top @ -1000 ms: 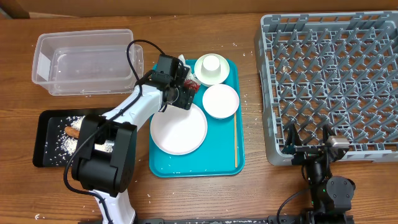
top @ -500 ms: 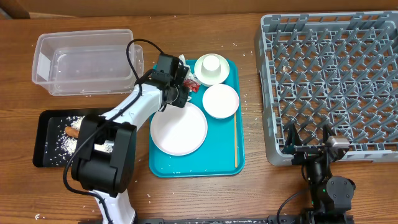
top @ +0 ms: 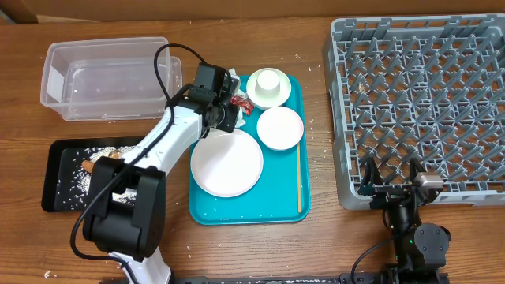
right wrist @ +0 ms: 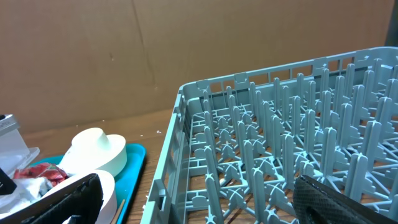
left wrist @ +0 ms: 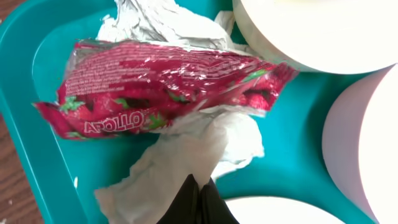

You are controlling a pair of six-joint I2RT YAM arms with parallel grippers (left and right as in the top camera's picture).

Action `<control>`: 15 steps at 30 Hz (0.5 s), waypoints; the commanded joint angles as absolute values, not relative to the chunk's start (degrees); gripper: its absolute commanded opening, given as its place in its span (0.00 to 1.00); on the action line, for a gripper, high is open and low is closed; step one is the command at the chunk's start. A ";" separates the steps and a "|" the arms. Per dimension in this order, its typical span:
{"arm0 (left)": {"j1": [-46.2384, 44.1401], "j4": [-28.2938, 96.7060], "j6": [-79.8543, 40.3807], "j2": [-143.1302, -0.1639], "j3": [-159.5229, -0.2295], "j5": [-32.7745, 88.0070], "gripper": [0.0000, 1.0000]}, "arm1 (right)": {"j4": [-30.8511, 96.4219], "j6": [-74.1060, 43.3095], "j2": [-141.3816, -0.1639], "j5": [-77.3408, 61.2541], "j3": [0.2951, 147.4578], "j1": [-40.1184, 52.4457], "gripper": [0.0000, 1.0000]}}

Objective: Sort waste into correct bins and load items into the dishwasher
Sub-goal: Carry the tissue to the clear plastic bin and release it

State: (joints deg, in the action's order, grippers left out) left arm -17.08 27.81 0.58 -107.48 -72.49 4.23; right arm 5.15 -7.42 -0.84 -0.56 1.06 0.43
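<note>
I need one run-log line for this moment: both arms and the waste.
left fingers: shut on napkin on teal tray | red wrapper: touching napkin, not held | right fingers: open, at dish rack front edge

Red strawberry-print wrapper [left wrist: 161, 84], white napkin [left wrist: 180, 155], teal tray [left wrist: 46, 50]

Wood table [top: 316, 244], brown board wall [right wrist: 93, 56].
The grained tabletop spreads under and around the right claw [top: 391, 175]; the plain wall, creased by faint seams, stands ahead of it, evenly lit.
</note>
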 commanded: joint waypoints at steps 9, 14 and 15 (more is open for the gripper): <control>-17.26 31.09 -1.52 -98.32 -73.69 3.99 0.04 | 4.78 -7.03 -0.16 -0.05 0.47 0.69 1.00; -17.21 29.06 -1.98 -93.03 -73.69 -0.95 0.04 | 4.78 -7.05 -0.16 -0.05 0.47 0.69 1.00; -17.19 28.38 -1.96 -92.16 -73.69 -2.61 0.04 | 4.78 -7.03 -0.19 -0.05 0.47 0.69 1.00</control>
